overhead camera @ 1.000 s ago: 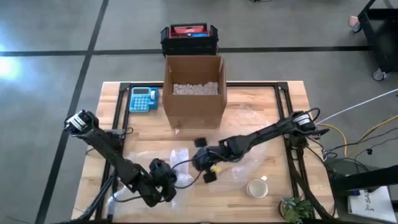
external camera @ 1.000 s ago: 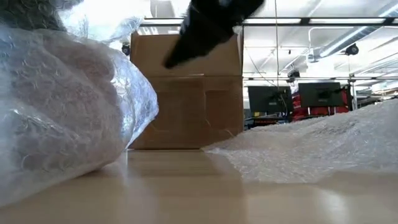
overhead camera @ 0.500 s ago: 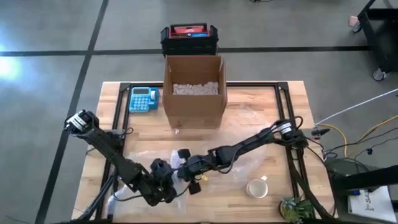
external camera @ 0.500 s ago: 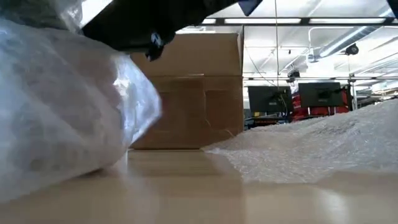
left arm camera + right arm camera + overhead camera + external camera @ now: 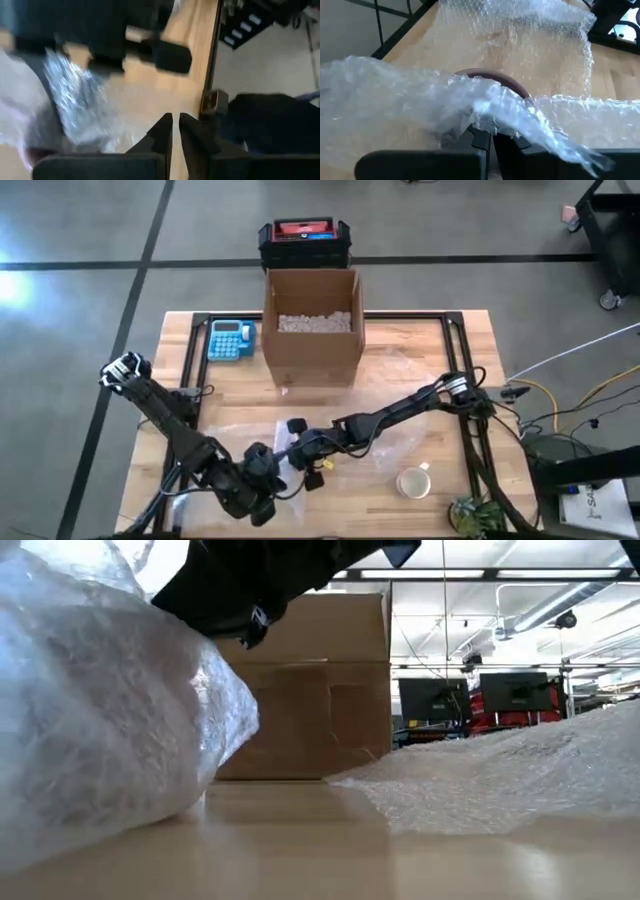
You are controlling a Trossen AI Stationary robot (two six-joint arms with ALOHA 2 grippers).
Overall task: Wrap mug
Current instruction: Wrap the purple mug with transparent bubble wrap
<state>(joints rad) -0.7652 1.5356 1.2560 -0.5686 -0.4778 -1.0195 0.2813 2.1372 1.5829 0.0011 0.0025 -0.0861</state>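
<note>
While the right gripper (image 5: 490,142) clenches clear bubble wrap (image 5: 410,100), the wrapped brown round mug (image 5: 492,77) lies at its twelve o'clock.

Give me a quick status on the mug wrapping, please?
Right gripper shut on bubble wrap, a brown rim showing beneath. Left gripper fingers together, gripping nothing visible. Pale mug sits unwrapped near the table's front right. Cardboard box behind, clear.

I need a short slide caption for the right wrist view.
Right gripper pinches bubble wrap over a dark round rim.
</note>
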